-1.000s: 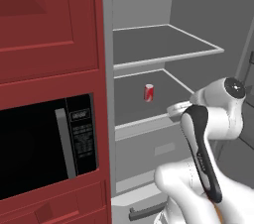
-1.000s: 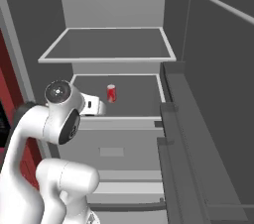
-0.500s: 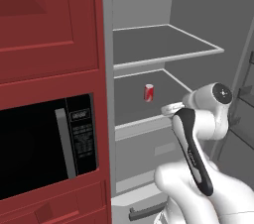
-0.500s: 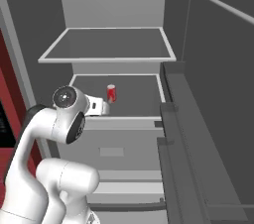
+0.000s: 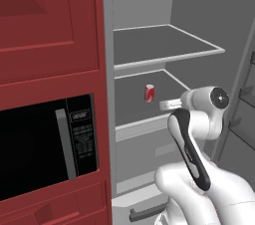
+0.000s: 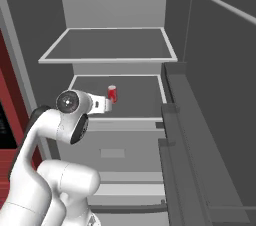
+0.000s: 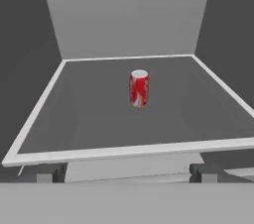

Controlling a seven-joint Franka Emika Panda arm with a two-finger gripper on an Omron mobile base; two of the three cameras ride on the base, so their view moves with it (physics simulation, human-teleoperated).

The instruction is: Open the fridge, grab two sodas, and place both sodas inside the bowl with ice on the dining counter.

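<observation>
- Here the fridge (image 5: 199,25) stands with its door (image 6: 220,95) swung wide, the grey inside on show in both base views.
- One red can (image 5: 149,92) with a silver top stands upright on the lower of the two glass shelves (image 5: 164,87), about midway across it and set back from the front edge.
- In the right base view the same can (image 6: 112,93) sits just past the tip of the robot's hand; the upper shelf (image 6: 110,45) above it is bare.
- In the hand view the can (image 7: 139,88) is near the middle of the picture, on the shelf (image 7: 74,119), well apart from the side walls and the back wall.
- The gripper (image 5: 169,104) is level with the front edge of the lower shelf, pointed inward toward the can and not touching it.
- Its fingers (image 7: 44,177) are spread wide apart, with nothing between them; the small dark tips show at the bottom of the hand view, one to each side.
- Left of the fridge is a dark red cabinet (image 5: 50,25) with a black built-in microwave (image 5: 45,144) set into it.
- Below the lower shelf, a drawer front (image 6: 120,152) shows in the right base view.
- The door's inner side carries grey bins (image 6: 175,135) along its edge.
</observation>
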